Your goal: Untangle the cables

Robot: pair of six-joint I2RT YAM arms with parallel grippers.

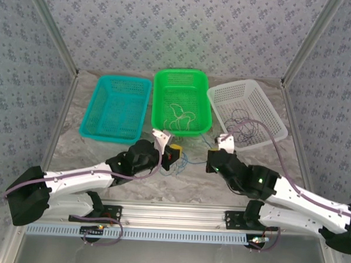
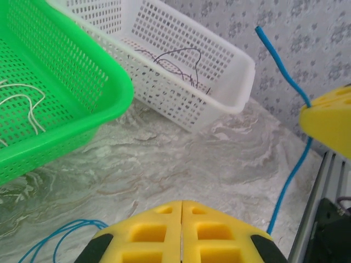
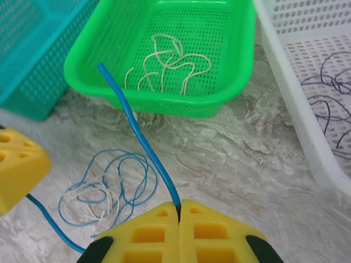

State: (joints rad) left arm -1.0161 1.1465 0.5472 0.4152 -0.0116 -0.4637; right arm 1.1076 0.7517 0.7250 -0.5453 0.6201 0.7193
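My right gripper (image 3: 179,204) (image 1: 211,163) is shut on a blue cable (image 3: 137,131), which rises stiffly from its tips toward the green basket. A loose tangle of blue and cream cables (image 3: 104,189) lies on the marble table between the arms. My left gripper (image 2: 181,203) (image 1: 174,155) hovers just left of that tangle, jaws shut on the blue cable. The blue cable (image 2: 290,175) runs down from the right gripper's yellow finger (image 2: 329,120) to the left gripper. Cream cables (image 3: 170,66) lie in the green basket, dark purple ones (image 2: 181,60) in the white basket.
Three baskets stand in a row behind the grippers: teal (image 1: 115,108) at left, green (image 1: 183,79) in the middle, white (image 1: 270,122) at right. Patterned walls and metal frame posts close in the table. A rail (image 1: 177,217) runs along the near edge.
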